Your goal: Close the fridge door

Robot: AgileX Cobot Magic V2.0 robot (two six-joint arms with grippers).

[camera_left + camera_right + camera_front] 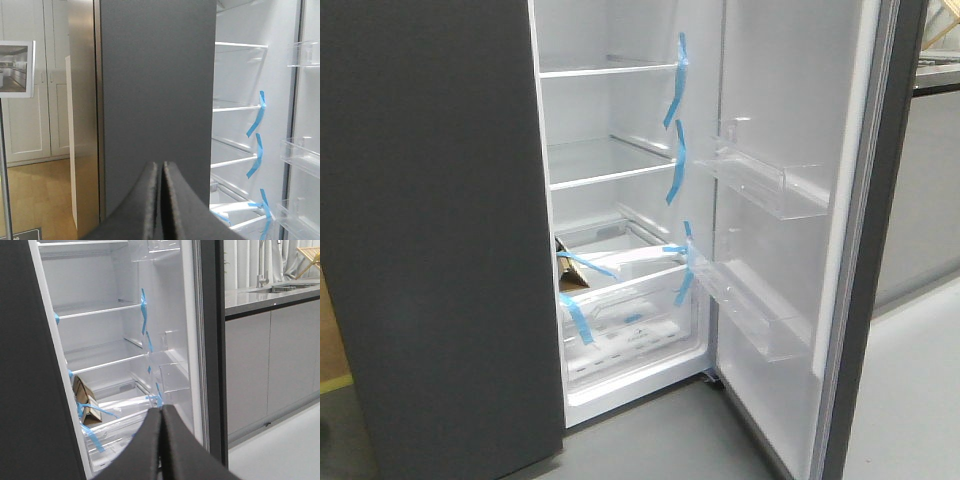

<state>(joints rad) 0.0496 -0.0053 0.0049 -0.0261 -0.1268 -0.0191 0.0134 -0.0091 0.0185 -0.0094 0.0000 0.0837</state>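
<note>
The fridge door (pixel 790 130) stands wide open at the right of the front view, showing its white inner lining, clear shelf bins and dark edge (pixel 875 300). It also shows in the right wrist view (pixel 212 340) and in the left wrist view (pixel 306 100). The fridge's white inside with glass shelves and blue tape strips (pixel 615 170) is exposed. My left gripper (pixel 162 167) is shut and empty, facing the dark grey left panel (pixel 157 80). My right gripper (pixel 162 410) is shut and empty, facing the open compartment. Neither gripper shows in the front view.
A dark grey panel (pixel 430 220) fills the left of the front view. Pale grey kitchen cabinets under a counter (pixel 270 355) stand right of the door. White cupboards (pixel 30 110) and a wooden floor lie to the left. A cardboard box (pixel 82 397) sits in a drawer.
</note>
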